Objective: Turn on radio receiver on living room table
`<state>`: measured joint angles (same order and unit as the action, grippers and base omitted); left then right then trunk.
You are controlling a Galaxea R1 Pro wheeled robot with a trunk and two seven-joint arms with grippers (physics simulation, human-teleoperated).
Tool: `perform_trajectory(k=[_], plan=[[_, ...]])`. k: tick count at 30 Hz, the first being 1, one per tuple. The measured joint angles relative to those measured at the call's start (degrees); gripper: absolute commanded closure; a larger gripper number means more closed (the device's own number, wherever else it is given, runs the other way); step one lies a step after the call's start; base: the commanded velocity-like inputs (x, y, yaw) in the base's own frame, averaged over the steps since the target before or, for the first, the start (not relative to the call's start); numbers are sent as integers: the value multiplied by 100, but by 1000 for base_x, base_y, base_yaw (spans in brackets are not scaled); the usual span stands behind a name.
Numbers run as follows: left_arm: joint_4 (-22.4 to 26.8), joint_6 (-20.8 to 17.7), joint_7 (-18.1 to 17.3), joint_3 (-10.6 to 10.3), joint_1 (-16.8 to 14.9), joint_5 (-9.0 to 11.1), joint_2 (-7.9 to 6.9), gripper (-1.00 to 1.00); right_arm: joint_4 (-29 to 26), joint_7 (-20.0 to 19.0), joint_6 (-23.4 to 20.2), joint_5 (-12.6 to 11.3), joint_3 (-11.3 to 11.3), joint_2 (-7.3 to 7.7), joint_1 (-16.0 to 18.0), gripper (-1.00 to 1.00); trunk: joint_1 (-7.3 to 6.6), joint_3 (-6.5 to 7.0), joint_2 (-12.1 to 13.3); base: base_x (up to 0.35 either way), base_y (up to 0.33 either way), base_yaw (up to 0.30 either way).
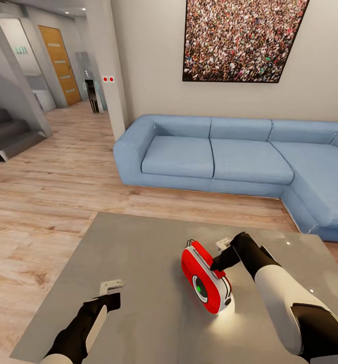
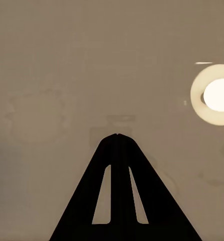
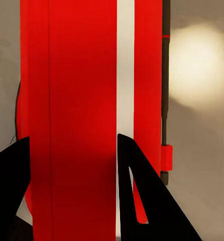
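My right claw (image 1: 220,264) is closed on the radio receiver (image 1: 205,277), fingers either side of its red upper part, holding it; it stands upright on the grey table (image 1: 138,263); my left claw (image 1: 109,292) hovers closed, clear.

Red radio receiver (image 1: 206,277) with white rim and green-lit dial, glossy grey table (image 1: 138,263), light-blue sofa (image 1: 229,156), speckled crowd-pattern picture (image 1: 239,38).

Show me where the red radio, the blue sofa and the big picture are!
radio receiver (image 1: 205,280), head view, on its red front face.
sofa (image 1: 214,159), head view, on a seat cushion.
picture (image 1: 242,38), head view, on its crowd pattern.
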<state>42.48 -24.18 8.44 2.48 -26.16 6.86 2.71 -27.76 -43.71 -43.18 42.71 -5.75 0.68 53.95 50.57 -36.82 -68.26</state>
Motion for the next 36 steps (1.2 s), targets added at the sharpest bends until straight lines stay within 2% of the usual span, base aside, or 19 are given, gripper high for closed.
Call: perform_trajectory(k=[3,4,5,8,32,36], plan=[[0,0,0,0,0,0,0,100,-1,2,-4,-2,0,-1,0,100,0,0,0,0,0,0],[0,0,0,0,0,0,0,100,-2,3,-5,0,0,-2,0,-100,0,0,0,0,0,0],[-2,1,0,-4,-3,0,1,100,208,113,145,18,-13,-5,-9,-100,3,-2,2,0,0,0],[-3,1,0,-4,-3,0,1,100,255,124,152,18,-14,0,-8,-100,3,-2,2,0,0,0],[-3,8,1,-16,-3,-5,-9,100,280,125,152,12,-14,0,-8,-100,3,-2,2,0,0,0],[-3,9,7,-19,-3,-30,-22,100,280,126,151,9,-14,0,-7,-100,-84,69,161,0,0,0]])
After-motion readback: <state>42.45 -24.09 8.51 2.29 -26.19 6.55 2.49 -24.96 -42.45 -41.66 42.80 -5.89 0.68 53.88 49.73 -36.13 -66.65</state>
